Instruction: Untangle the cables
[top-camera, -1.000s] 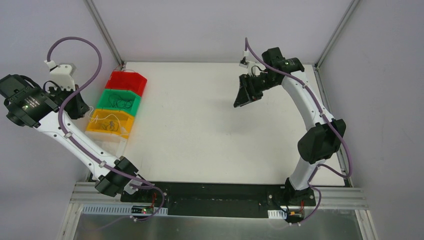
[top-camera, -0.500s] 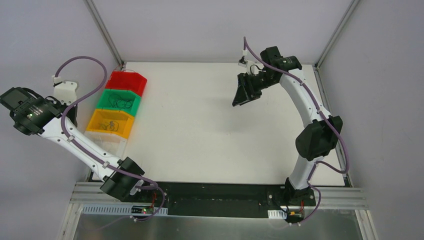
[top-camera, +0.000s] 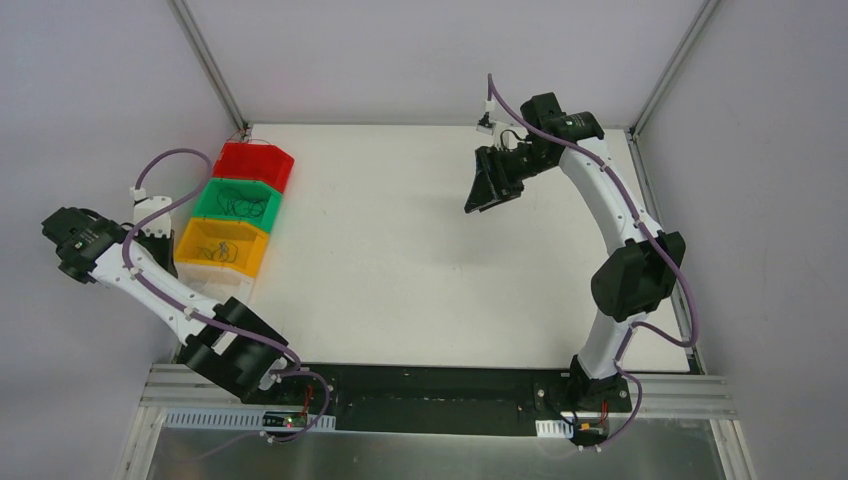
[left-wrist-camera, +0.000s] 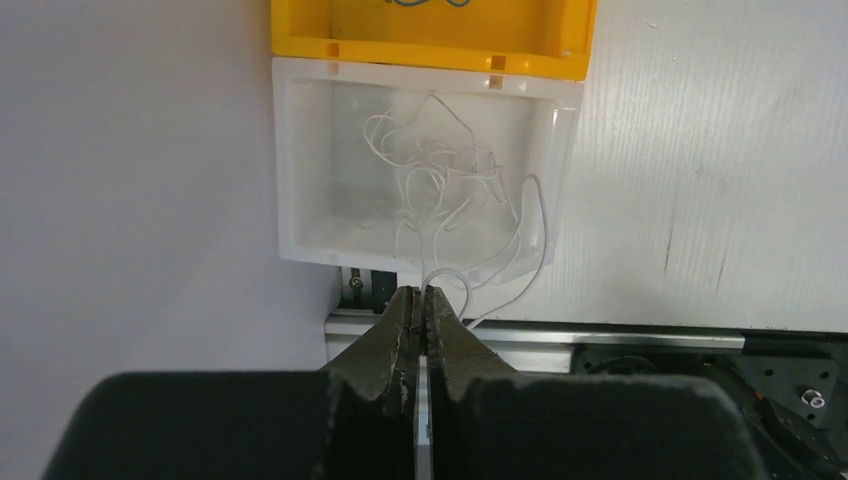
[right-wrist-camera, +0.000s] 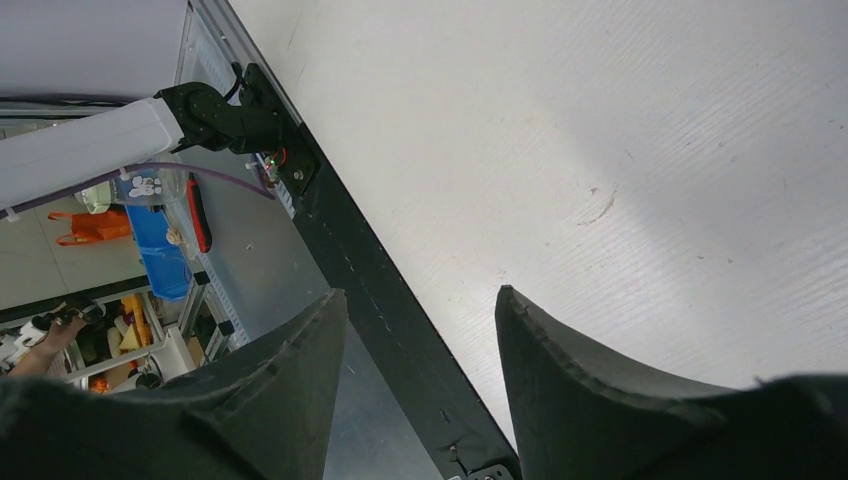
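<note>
White cable (left-wrist-camera: 437, 186) (trailing from clear bin (left-wrist-camera: 318, 205)) pinched in closed left tool (left-wrist-camera: 421, 292); right tool (right-wrist-camera: 420, 296) agape, empty.

White table (top-camera: 400, 280) fills mid-frame, pale lilac walls (top-camera: 420, 50) behind (metal posts (top-camera: 209, 62) in both upper corners), light soft and even.

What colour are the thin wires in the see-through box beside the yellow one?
The wires are white, best seen in the left wrist view.

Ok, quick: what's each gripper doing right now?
Left gripper: closed, pinching a strand of white wire at its tips.
Right gripper: open, holding nothing.
</note>
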